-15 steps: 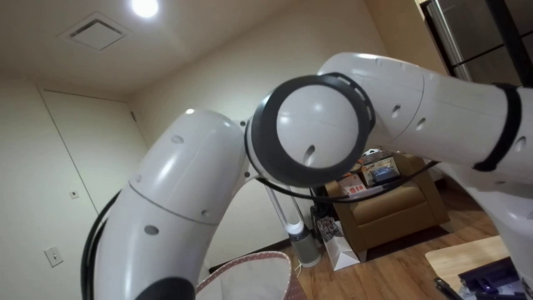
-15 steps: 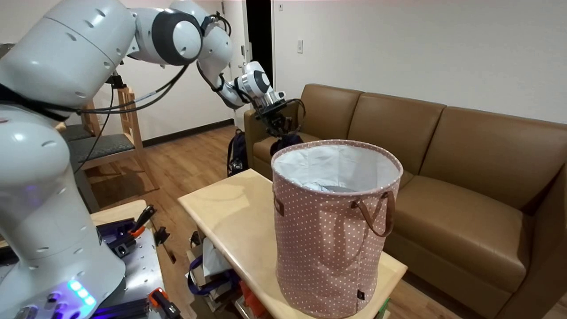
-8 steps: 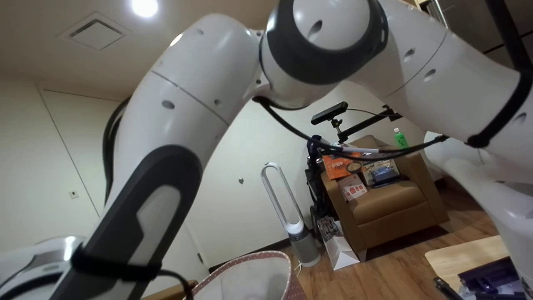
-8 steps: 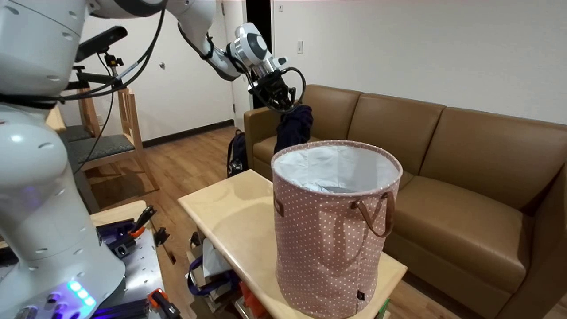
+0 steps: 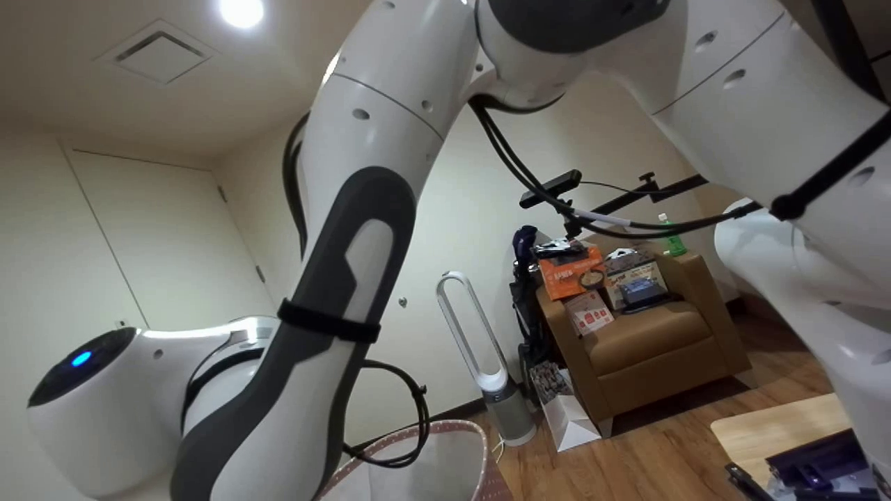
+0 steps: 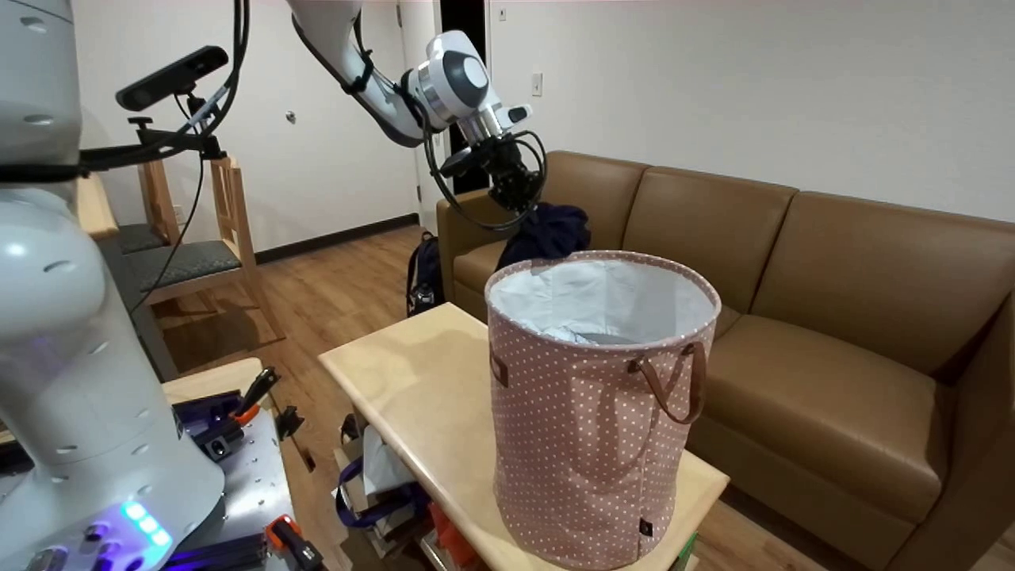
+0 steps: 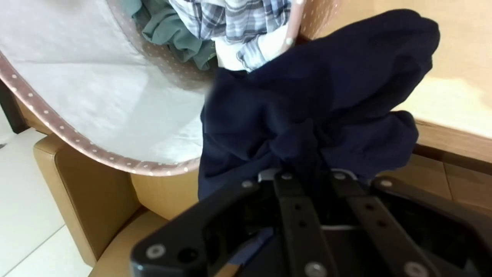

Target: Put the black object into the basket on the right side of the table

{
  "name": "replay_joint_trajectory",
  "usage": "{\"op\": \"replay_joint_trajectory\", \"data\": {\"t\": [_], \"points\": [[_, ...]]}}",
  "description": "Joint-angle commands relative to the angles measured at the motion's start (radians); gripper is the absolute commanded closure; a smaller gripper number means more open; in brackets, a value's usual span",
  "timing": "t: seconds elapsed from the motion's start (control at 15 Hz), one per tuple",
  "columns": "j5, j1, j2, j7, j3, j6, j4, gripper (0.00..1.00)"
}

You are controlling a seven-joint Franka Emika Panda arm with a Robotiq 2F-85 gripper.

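The claw (image 7: 312,176) grips a bunched dark cloth (image 7: 307,105) at the far left edge of the basket (image 6: 587,452) in an exterior view; whether the two touch, I cannot tell. Let go here, the cloth would probably drop between the worktop (image 6: 420,381) and the sofa (image 6: 817,341), not inside. Moved right too low, its loose folds could snag the edge and tip the basket.

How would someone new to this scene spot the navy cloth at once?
In an exterior view, find the long brown sofa, then the pink polka-dot basket in front of it. Just above the basket's far rim there, the navy cloth is bunched in the end effector. Only it is gripped: the dark backpack is by the sofa's end, the plaid cloth inside the basket.
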Motion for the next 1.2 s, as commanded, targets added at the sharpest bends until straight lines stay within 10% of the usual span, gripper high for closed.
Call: {"op": "replay_joint_trajectory", "data": {"t": [0.0, 0.47, 0.93, 1.13], "points": [[-0.055, 0.017, 0.003, 0.055, 0.013, -0.011, 0.04, 0.96], [-0.053, -0.029, -0.215, 0.304, 0.005, 0.01, -0.101, 0.96], [-0.048, -0.228, -0.487, 0.513, -0.023, 0.074, -0.453, 0.96], [-0.039, -0.324, -0.414, 0.595, -0.044, 0.128, -0.488, 0.96]]}}
